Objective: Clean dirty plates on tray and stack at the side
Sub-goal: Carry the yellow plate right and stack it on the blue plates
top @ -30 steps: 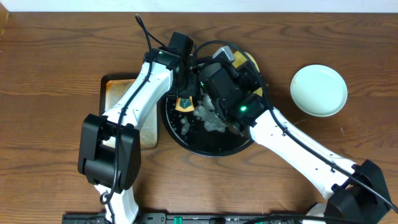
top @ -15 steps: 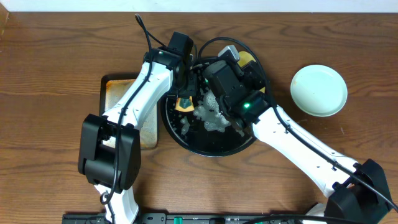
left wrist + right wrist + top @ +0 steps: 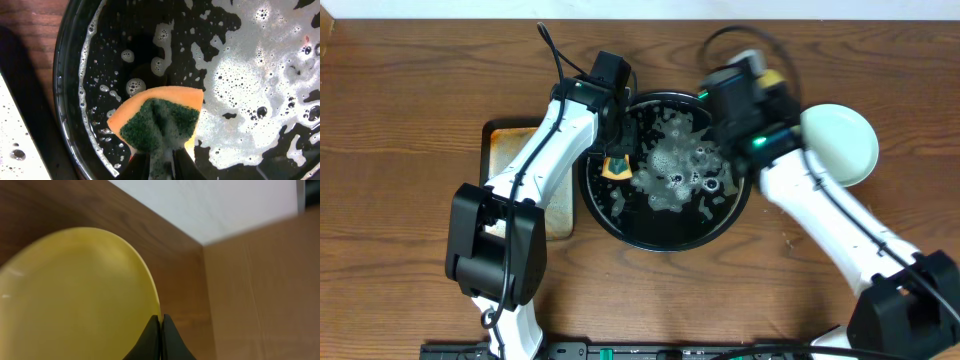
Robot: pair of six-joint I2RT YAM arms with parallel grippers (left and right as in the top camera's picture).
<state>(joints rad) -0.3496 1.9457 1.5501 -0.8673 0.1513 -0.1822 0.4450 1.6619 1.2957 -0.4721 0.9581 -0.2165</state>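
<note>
The black tray [image 3: 660, 243] holds soapy foam and water; no plate lies in it. My left gripper [image 3: 617, 165] is shut on an orange sponge with a green scouring face [image 3: 160, 120] and holds it over the tray's left part, near the rim [image 3: 67, 90]. My right gripper [image 3: 161, 325] is shut on the rim of the pale yellow plate [image 3: 75, 295]. It holds the plate in the air just past the tray's upper right edge, where a bit of yellow [image 3: 773, 77] shows. A pale mint-blue plate [image 3: 845, 140] lies on the table right of the tray, partly under the right arm.
A small rectangular rusty tray [image 3: 510, 140] lies left of the black tray, partly under the left arm. A white wall and a brown board edge [image 3: 260, 280] stand beyond the table's far edge.
My right arm has swung right from over the tray towards the mint plate, carrying the yellow plate. The foamy tray bottom is now uncovered. The left arm and sponge have not moved.
</note>
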